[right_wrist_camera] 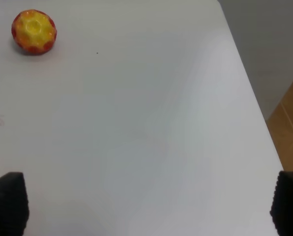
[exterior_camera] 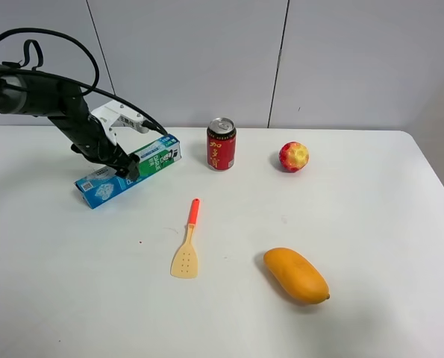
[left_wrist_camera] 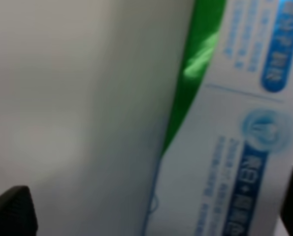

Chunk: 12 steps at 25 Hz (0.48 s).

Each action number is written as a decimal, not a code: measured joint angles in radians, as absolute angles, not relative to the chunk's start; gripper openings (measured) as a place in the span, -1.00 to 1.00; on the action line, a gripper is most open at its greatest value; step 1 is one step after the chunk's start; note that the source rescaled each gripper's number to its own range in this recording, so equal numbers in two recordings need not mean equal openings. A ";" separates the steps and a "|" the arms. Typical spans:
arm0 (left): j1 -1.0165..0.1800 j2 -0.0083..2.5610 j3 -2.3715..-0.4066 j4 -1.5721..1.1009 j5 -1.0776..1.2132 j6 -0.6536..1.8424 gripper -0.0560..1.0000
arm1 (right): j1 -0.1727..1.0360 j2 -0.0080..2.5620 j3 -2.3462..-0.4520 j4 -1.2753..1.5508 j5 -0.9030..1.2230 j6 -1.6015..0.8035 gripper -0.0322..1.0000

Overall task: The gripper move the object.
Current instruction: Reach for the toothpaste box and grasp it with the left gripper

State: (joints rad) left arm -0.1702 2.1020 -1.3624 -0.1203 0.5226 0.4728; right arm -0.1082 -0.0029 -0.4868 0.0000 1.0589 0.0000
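Upper left, the toothpaste carton is judged light, stiff but crushable; the left gripper, jaws spread, straddles its middle, the soundest hold.

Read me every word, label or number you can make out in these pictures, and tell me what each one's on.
Red can: yellow Chinese characters running down its side, seemingly "加多宝"; smaller print unreadable.
Toothpaste carton: Chinese print on blue and white panels, too small in the high view, too blurred in the left wrist view.
No other text shows.
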 joint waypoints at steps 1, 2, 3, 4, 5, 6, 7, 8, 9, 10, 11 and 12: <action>-0.164 2.106 -1.362 -0.120 0.523 0.473 1.00 | -0.108 -0.003 -0.487 0.000 1.059 0.000 1.00; -0.159 2.111 -1.362 -0.120 0.523 0.473 1.00 | -0.108 -0.003 -0.487 0.000 1.059 0.000 1.00; -0.153 2.116 -1.363 -0.120 0.523 0.473 1.00 | -0.108 -0.003 -0.487 0.000 1.059 0.000 1.00; -0.149 2.117 -1.363 -0.120 0.525 0.473 1.00 | -0.108 -0.003 -0.487 0.000 1.059 0.000 1.00; -0.147 2.123 -1.363 -0.120 0.525 0.473 1.00 | -0.108 -0.003 -0.487 0.000 1.059 0.000 1.00; -0.144 2.128 -1.363 -0.120 0.525 0.473 1.00 | -0.108 -0.003 -0.487 0.000 1.059 0.000 1.00; -0.144 2.132 -1.363 -0.120 0.524 0.473 1.00 | -0.108 -0.003 -0.487 0.000 1.059 0.000 1.00; -0.143 2.142 -1.363 -0.120 0.524 0.473 0.91 | -0.108 -0.003 -0.487 0.000 1.059 0.000 1.00; -0.143 2.148 -1.363 -0.121 0.524 0.473 0.83 | -0.108 -0.003 -0.487 0.000 1.059 0.000 1.00; -0.143 2.151 -1.363 -0.121 0.524 0.473 0.68 | -0.108 -0.003 -0.487 0.000 1.059 0.000 1.00; -0.143 2.153 -1.363 -0.125 0.524 0.473 0.46 | -0.108 -0.003 -0.487 0.000 1.059 0.000 1.00; -0.143 2.155 -1.363 -0.125 0.524 0.473 0.21 | -0.108 -0.003 -0.487 0.000 1.059 0.000 1.00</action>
State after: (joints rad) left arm -0.1427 2.1550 -1.3634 -0.1253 0.5240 0.4728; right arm -0.1082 -0.0029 -0.4868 0.0000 1.0589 0.0000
